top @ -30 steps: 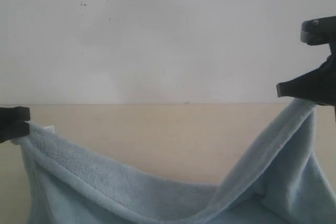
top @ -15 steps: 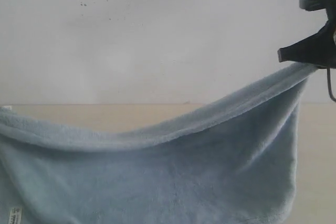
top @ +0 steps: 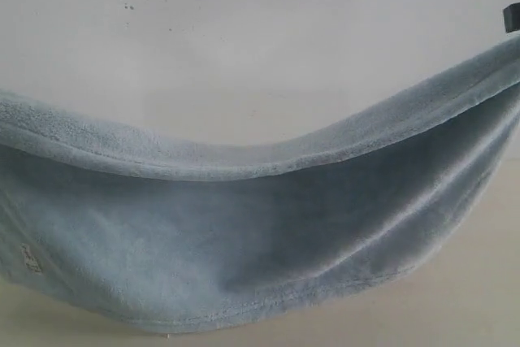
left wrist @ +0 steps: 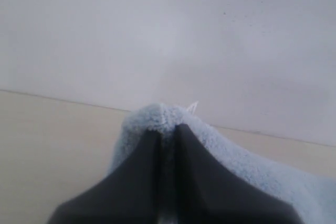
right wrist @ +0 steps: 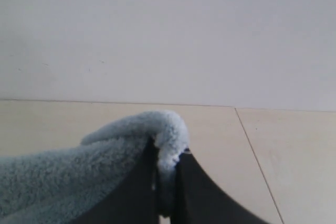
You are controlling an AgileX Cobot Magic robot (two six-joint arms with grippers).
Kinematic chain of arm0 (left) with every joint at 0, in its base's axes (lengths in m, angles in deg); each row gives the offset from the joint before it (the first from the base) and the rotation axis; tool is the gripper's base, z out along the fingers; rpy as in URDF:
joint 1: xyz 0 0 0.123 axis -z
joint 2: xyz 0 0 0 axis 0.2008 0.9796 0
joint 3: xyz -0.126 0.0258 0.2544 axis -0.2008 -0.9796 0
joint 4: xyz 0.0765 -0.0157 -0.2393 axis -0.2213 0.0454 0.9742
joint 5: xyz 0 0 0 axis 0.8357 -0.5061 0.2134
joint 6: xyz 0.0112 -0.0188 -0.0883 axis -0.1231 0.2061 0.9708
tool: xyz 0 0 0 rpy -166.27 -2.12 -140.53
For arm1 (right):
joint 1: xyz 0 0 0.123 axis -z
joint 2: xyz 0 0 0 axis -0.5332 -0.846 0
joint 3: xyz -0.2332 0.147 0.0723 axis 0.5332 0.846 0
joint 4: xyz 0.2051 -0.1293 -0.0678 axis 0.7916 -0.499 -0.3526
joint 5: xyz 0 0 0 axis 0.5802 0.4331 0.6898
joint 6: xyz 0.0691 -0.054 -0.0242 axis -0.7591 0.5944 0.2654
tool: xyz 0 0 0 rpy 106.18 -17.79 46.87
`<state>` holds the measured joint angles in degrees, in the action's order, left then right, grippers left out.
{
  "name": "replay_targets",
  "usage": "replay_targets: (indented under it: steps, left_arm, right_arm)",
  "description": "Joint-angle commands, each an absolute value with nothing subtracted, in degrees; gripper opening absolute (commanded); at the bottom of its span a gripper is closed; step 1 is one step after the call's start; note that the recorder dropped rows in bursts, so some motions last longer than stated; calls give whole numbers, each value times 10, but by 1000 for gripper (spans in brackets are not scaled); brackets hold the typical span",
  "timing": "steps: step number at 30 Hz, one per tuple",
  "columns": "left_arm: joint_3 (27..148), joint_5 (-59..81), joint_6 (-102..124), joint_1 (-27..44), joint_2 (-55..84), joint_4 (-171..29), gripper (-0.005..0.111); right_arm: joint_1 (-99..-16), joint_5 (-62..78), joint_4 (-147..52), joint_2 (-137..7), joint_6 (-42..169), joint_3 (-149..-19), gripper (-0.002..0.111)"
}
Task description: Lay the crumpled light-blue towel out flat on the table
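Both claws have climbed and drawn apart over the last second. This has pulled the towel (top: 244,233) out of a deep slack fold into a shallow sag. The left claw (left wrist: 167,127) has gone out of the exterior view, where only a black scrap of the right arm (top: 511,18) shows at the edge.

In the left wrist view, the left claw's two dark jaws are pressed together on a corner of the light-blue cloth. A fluffy tuft bulges just beyond the tips. The right claw (right wrist: 167,148) is likewise pinched tight on another corner, which curls over its tips.

Outward from each grip, the top hem runs toward the other claw and dips lowest about midway between them. The end at the right claw sits higher than the end at the left claw. Below that hem the towel hangs as one broad sheet, with a small white label (top: 30,258) on the cloth beneath the left claw's end.

Under both claws lies the beige counter (top: 467,298). The towel's lowest hem is close to it, but I cannot tell whether they touch. Beyond the claws stands a white wall (top: 284,38) marked with a few dark specks (top: 128,6).
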<state>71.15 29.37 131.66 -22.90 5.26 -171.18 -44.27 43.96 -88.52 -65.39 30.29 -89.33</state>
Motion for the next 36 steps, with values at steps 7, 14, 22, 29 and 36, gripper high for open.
replay_targets:
  steps: [7, 14, 22, 29, 36]
  left_arm:
    - [699, 314, 1332, -228, 10, -1708, 4]
    - [637, 301, 1318, -228, -13, -1708, 4]
    - [619, 260, 1310, -228, 121, -1708, 4]
    - [865, 255, 1266, -230, 366, -1708, 8]
    - [936, 344, 1362, -231, 433, -1708, 72]
  right_arm:
    - [-436, 514, -879, -518, 323, -845, 0]
    - [-436, 532, -905, -428, 308, -771, 0]
    - [-436, 381, -900, -614, 258, -684, 0]
    - [-448, 350, -867, -923, 323, -970, 1]
    - [-459, 369, -685, -982, 465, -1114, 68]
